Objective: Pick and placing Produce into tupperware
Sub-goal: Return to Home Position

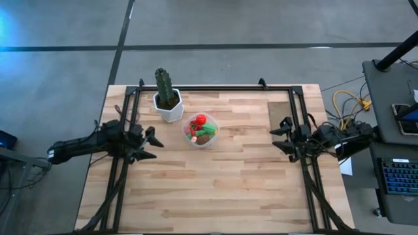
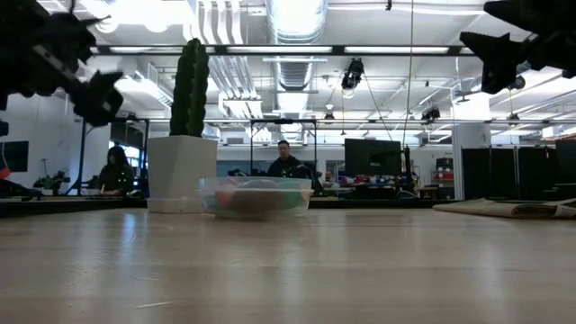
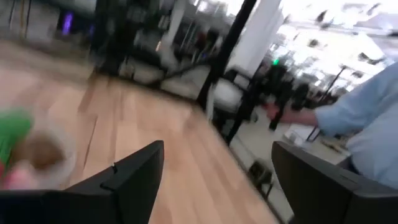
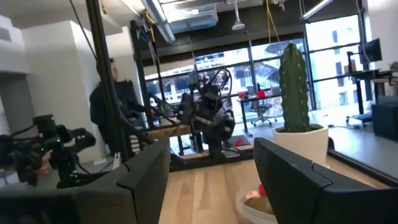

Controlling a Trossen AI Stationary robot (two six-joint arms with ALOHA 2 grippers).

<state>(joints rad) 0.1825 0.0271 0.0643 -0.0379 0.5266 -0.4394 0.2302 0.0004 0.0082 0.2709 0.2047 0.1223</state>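
On the big pale wooden table [image 1: 215, 189], inside a black metal frame [image 1: 215, 87], two dark robot arms, one at each side. Left arm [image 1: 85, 147] over the table's left edge, right arm [image 1: 343, 135] over the right edge, both well apart from the middle. Left gripper [image 1: 155, 147]: fingers spread wide, nothing between them. Right gripper [image 1: 275, 139]: spread wide too, holding nothing.

Toward the back of the table, a tall green cactus in a white pot [image 1: 168, 104]. Just beside that pot, on the side nearer the right arm, the small clear round-cornered plastic tub [image 1: 201, 145]; touching the pot or not, hard to tell. Inside the tub, the toy produce [image 1: 201, 129]: a red ball [image 1: 200, 119], a brown oval piece [image 1: 205, 138], a green oblong piece [image 1: 210, 130] and some tiny pink bits [image 1: 190, 134]. No toy food loose on the wood, so most likely all packed away. Only the going-home move left, by the look of things.

To do that well: pull each arm back slowly toward its own side, lift before turning, keep clear of the tub and the cactus, bump nothing, leave the fingers empty.

Hard to count the tiny bits from above, all piled close together. From table height, only dim colour through the tub's wall. There too, just parts of the arms, cut off at the top corners. Beyond the table, a person's light blue sleeve [image 3: 367, 118] past the left gripper's fingers, a hand and part of that person's torso in sight too.
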